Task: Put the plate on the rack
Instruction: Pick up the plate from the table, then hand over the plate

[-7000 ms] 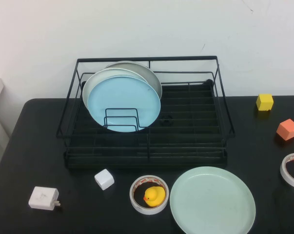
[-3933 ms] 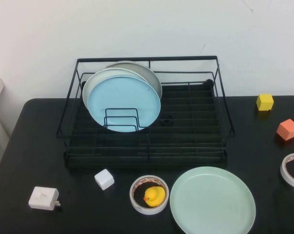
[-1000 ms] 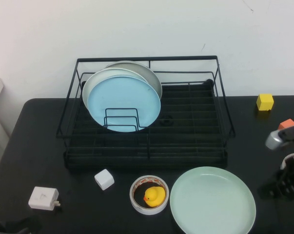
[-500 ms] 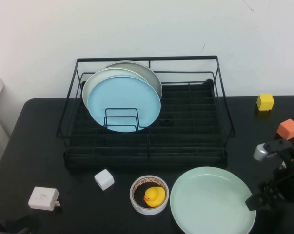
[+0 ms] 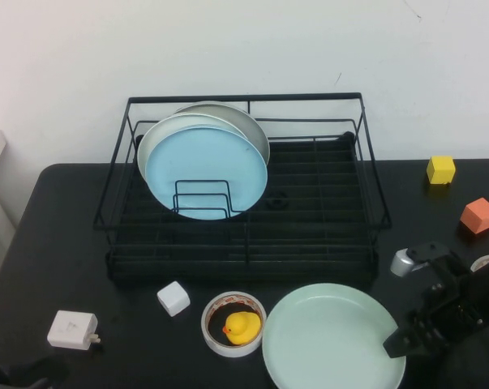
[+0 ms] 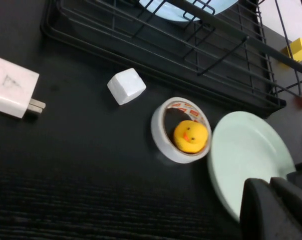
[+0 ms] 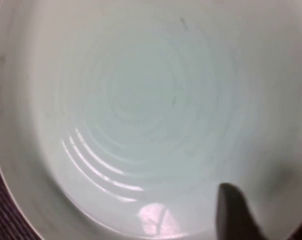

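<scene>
While my right gripper point(image 5: 395, 344) sits at the lower right of the high view, its tip meets the right rim of the plate point(image 5: 333, 340), one dark finger point(image 7: 233, 212) lying over the plate's inner surface in the right wrist view. Whether it has closed on the rim I cannot tell. The plate lies flat on the black table point(image 5: 57, 243), lower centre-right of the frame, just in front of the rack point(image 5: 244, 190) and not in it.

My left gripper point(image 6: 273, 210) shows at the lower right corner of the left wrist view, fingers together, holding nothing, well away from the plate.

The rack fills the middle of the high view. A light blue plate point(image 5: 206, 172) stands on edge in its left half, two grey-white plates point(image 5: 228, 121) behind it.

Just left of the plate, touching it or nearly so, a tape roll point(image 5: 233, 324) rings a yellow duck point(image 5: 241, 327). Further left: a white cube point(image 5: 173, 297), then a white charger point(image 5: 72, 330). At right: a yellow block point(image 5: 440, 169), an orange block point(image 5: 478, 215), and a second tape roll point(image 5: 486, 262) partly hidden behind my right arm.
</scene>
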